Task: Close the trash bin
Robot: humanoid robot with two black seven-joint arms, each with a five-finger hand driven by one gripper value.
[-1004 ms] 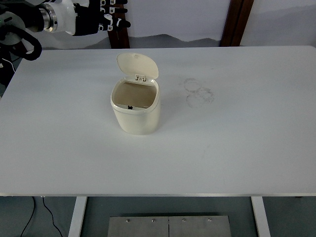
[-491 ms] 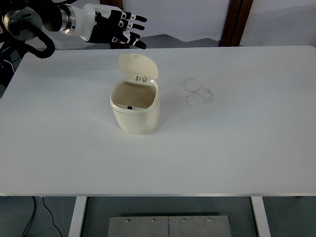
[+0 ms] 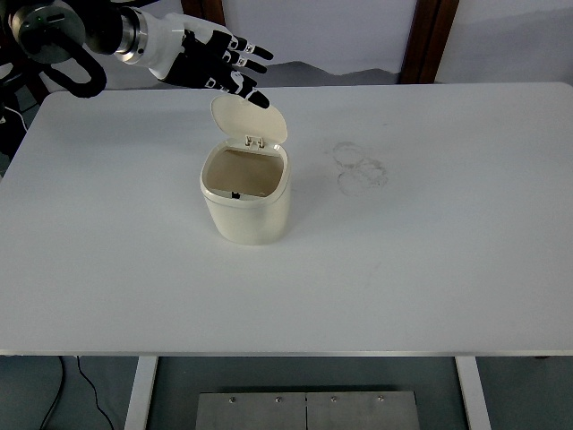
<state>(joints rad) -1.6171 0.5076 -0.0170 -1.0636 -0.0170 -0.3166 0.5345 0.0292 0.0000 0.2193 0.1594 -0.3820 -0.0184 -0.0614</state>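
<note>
A small cream trash bin (image 3: 245,202) stands on the white table (image 3: 430,251), left of centre. Its hinged lid (image 3: 248,119) stands upright at the back, so the bin is open and its inside shows. My left hand (image 3: 219,67) comes in from the upper left, fingers spread and holding nothing. Its fingertips (image 3: 257,98) hover just above and behind the lid's top edge; I cannot tell whether they touch it. The right arm is out of view.
Faint ring marks (image 3: 358,166) lie on the table right of the bin. Two dark wooden posts (image 3: 425,40) stand behind the table's far edge.
My left hand has moved right and down from the top left corner to just above the upright lid. The bin and its lid have not moved.
</note>
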